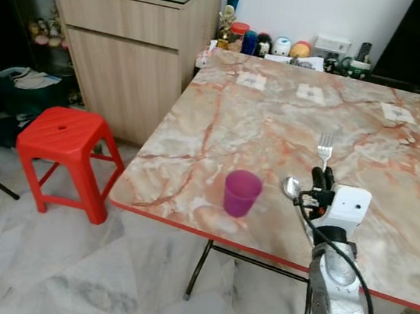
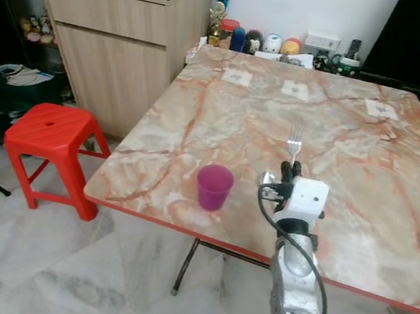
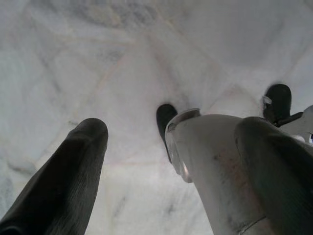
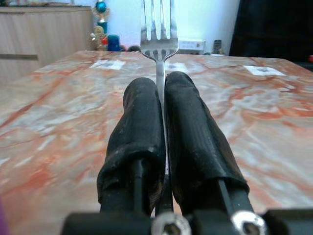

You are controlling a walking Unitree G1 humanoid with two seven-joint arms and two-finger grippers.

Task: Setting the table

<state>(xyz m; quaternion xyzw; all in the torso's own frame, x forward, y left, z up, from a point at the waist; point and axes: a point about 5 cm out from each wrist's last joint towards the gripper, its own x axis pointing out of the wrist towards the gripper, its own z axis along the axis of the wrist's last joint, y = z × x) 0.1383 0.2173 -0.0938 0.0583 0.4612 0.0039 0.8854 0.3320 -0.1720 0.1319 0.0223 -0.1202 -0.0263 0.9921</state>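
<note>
The marble-patterned table stands beside a wooden cabinet, with a red stool on the floor at its corner. A purple cup sits near the table's front edge. Just right of it, the right tool is clamped on a fork, tines pointing away above the tabletop, a spoon alongside. The left tool hangs over the tiled floor, fingers wide apart.

bare marble table beyond purple cup and spoon
</note>
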